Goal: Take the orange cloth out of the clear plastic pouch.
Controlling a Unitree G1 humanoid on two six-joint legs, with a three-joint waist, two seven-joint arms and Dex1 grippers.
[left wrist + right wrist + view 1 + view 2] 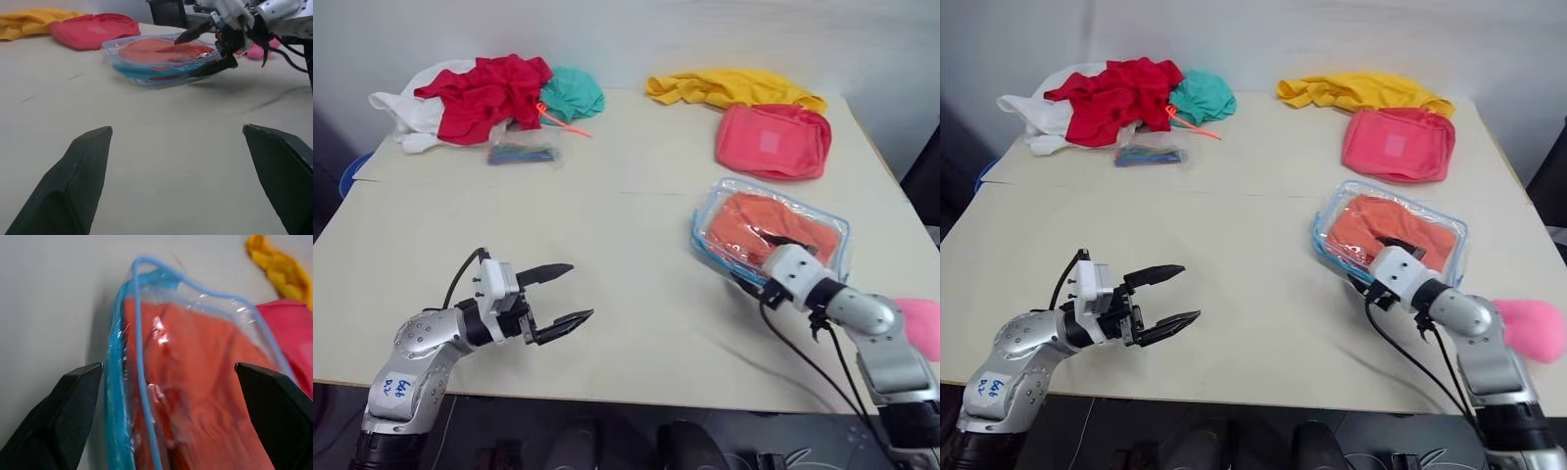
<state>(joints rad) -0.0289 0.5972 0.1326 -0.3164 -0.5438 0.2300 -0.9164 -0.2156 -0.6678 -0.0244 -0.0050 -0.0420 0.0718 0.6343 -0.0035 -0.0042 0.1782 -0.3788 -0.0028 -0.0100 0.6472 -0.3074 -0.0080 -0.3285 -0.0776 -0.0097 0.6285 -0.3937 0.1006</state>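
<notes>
Between right claw [168, 382] fingers: clear plastic pouch [146, 333]

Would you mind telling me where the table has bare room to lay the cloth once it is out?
The widest bare patch lies between the left gripper and the clear pouch. The far edge is crowded: a clothes pile, yellow cloth and pink pouch.

Left claw [566, 292] spread wide; right claw [211, 48] likewise gaping
</notes>
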